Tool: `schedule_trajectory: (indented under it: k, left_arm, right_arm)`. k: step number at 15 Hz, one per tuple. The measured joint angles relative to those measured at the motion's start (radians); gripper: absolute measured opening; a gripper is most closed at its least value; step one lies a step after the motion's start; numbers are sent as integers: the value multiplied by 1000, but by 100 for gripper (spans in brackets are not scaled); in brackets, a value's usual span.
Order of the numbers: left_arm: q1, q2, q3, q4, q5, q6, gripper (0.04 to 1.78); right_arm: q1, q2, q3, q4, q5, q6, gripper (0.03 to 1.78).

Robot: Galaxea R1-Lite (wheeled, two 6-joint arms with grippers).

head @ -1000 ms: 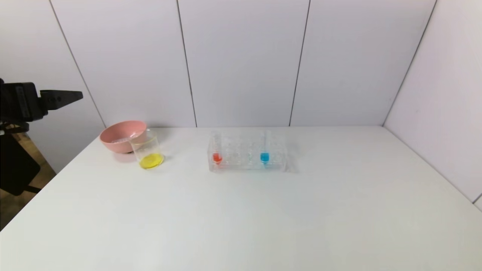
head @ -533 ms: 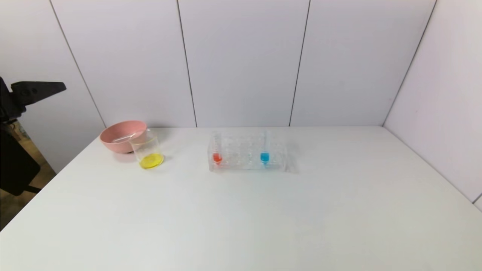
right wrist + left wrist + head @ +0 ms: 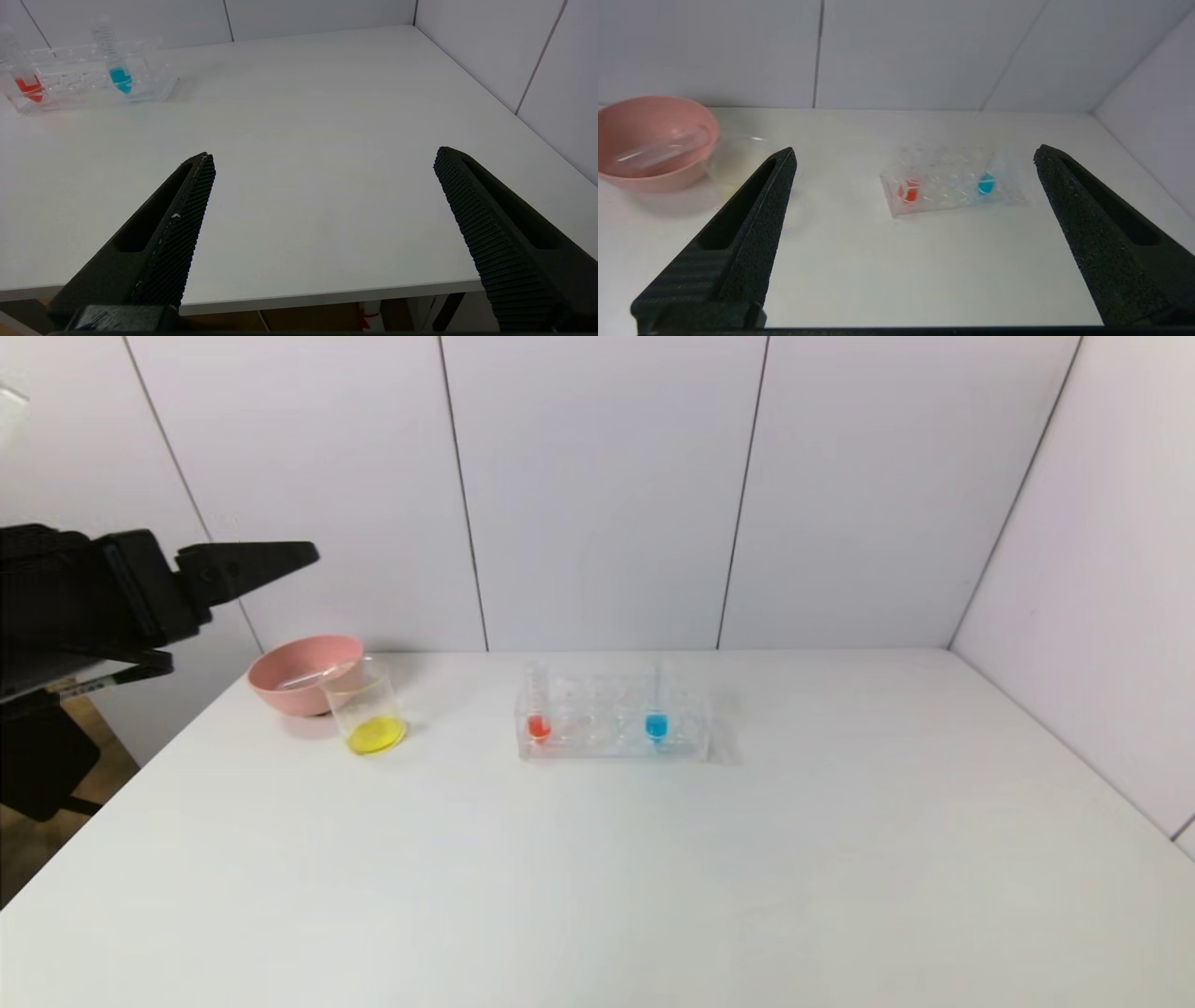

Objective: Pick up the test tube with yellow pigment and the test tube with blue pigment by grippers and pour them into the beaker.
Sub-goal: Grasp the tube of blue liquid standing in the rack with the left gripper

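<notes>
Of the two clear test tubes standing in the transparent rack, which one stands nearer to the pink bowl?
The test tube with red liquid, at the end of the clear rack toward the pink bowl. The test tube with blue pigment stands at the far end.

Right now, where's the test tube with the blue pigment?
In the head view, the test tube with blue pigment stands upright in the right end of the clear tube rack at mid-table, with the red tube at the left end.
</notes>
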Motion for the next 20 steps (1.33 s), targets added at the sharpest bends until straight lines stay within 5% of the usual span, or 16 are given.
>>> schedule_trajectory:
  k: [6,15,20]
  left_arm:
    - [-179,191,3,-171,6,-13,178]
    - [-321,538,-154,-329,30,111,178]
    - [-397,688,-216,-405,126,111,178]
  right_arm:
    - [0,0,0,0,1,0,171]
    - [0,0,0,0,0,0,171]
    - [0,0,0,0,0,0,171]
